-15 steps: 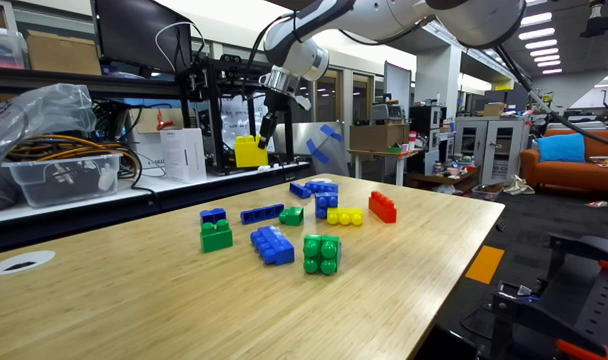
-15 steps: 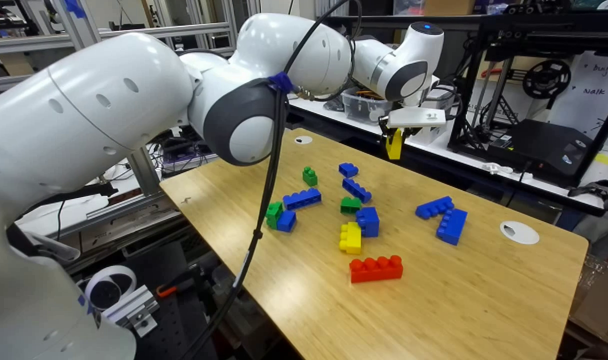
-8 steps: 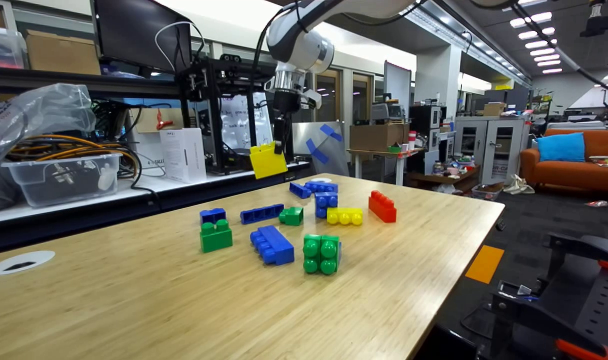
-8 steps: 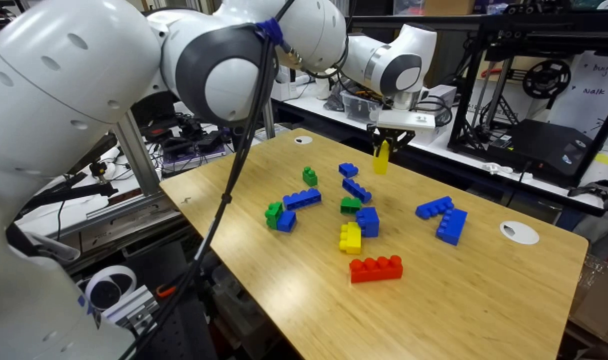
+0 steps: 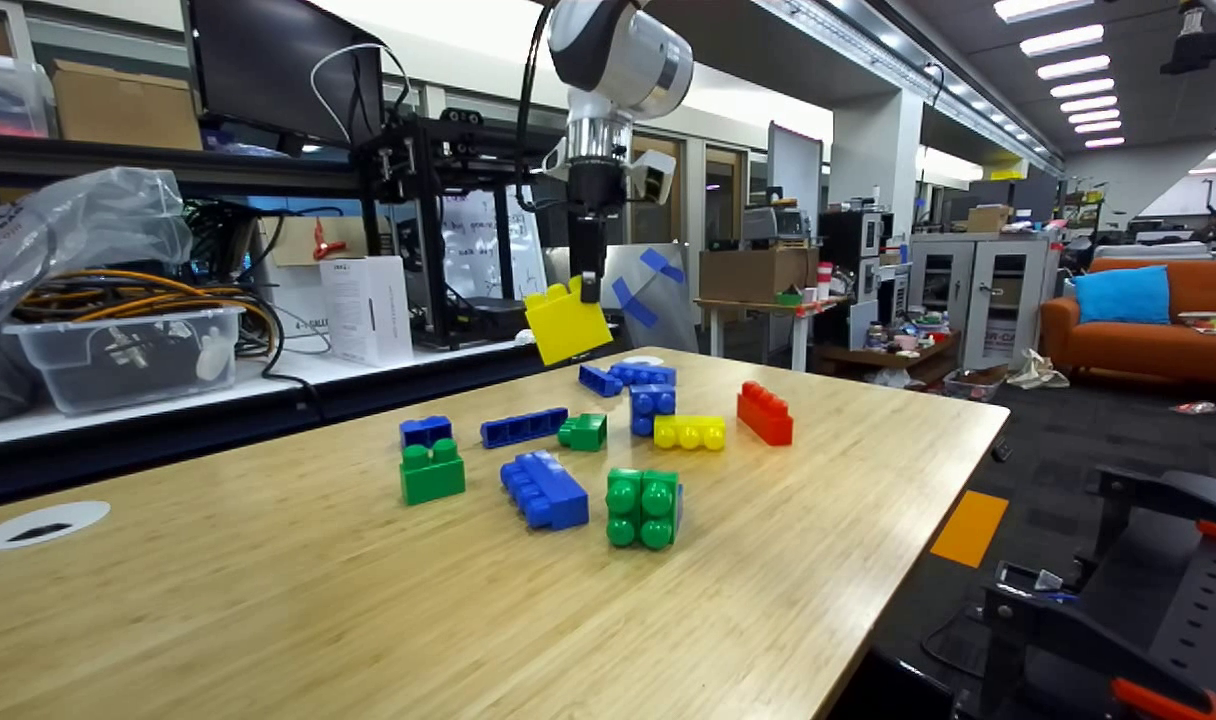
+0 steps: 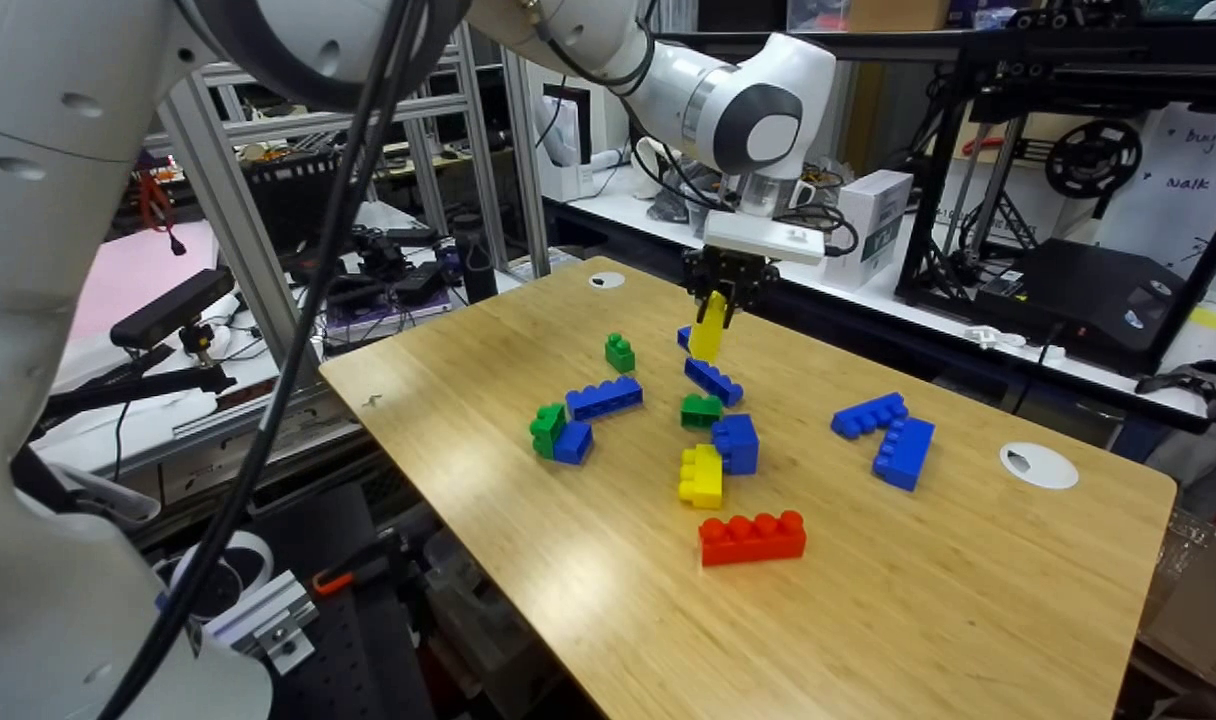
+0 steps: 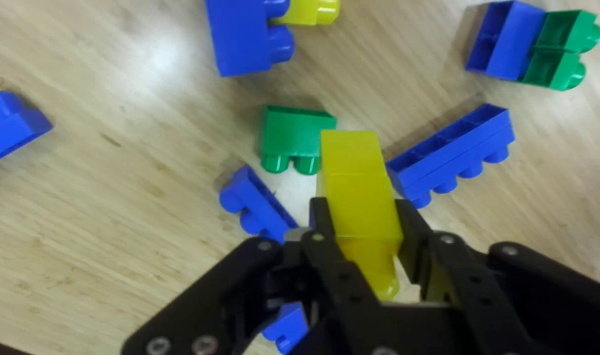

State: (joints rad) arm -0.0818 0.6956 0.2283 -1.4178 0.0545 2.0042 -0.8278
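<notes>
The gripper (image 7: 363, 217) clamps a yellow brick (image 7: 356, 195), which hangs tilted above the table (image 6: 968, 590). In the wrist view, a green brick (image 7: 296, 134) lies at ten o'clock from it, a four-stud blue brick (image 7: 455, 154) at two and a partly hidden blue brick (image 7: 261, 207) at nine. In an exterior view, the table's back edge passes it at one o'clock; a broad stretch of wood parts a red brick (image 6: 753, 542), at six, from two blue bricks (image 6: 905, 455) at four.
</notes>
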